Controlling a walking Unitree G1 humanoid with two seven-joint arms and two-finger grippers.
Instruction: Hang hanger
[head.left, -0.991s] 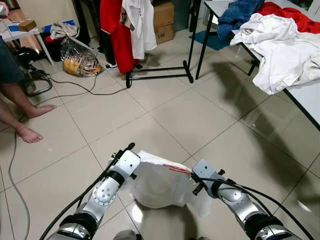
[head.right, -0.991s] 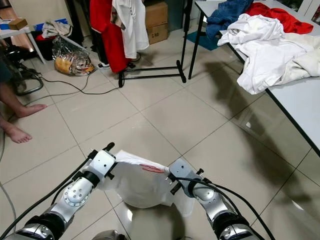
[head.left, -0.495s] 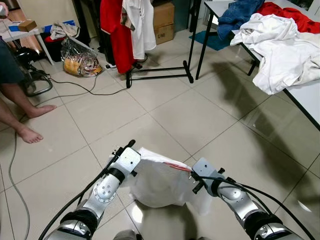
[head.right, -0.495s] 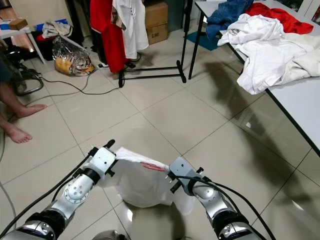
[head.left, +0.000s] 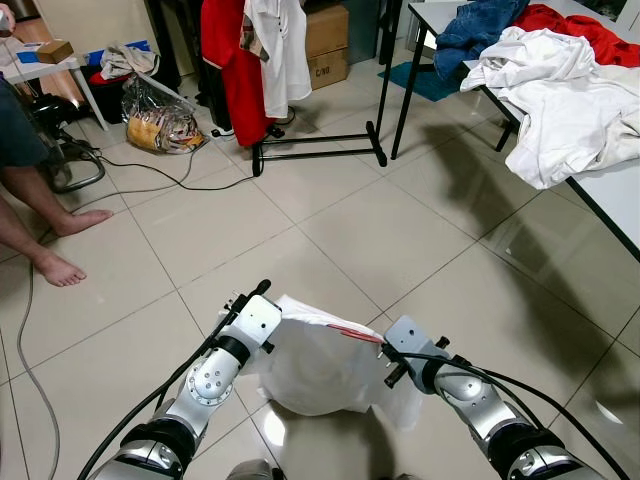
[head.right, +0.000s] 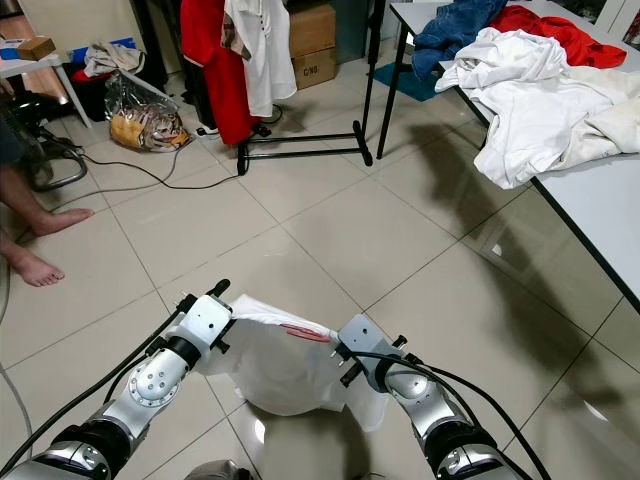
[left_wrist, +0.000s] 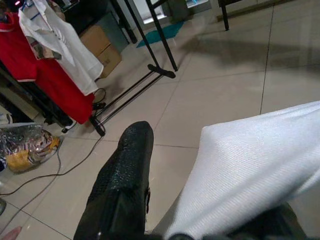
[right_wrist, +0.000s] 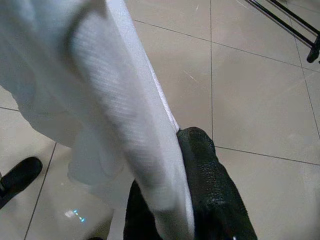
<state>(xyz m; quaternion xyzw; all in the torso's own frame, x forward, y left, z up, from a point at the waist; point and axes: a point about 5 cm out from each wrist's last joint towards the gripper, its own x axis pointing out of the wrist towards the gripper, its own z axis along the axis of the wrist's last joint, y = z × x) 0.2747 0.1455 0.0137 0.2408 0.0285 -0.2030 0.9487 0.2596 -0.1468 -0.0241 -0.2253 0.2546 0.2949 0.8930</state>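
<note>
Between both pincers, right pincer (head.left: 388, 345) clamping white garment (head.left: 325, 365), draped over one finger of open left pincer, stretched left-to-right

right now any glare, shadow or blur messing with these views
Left eye view: sharp, with small bright glints on the glossy floor tiles below the white garment, and a dark table shadow on the tiles. Left wrist view: the near black finger is slightly soft. Right wrist view: the close cloth is blurred.
</note>
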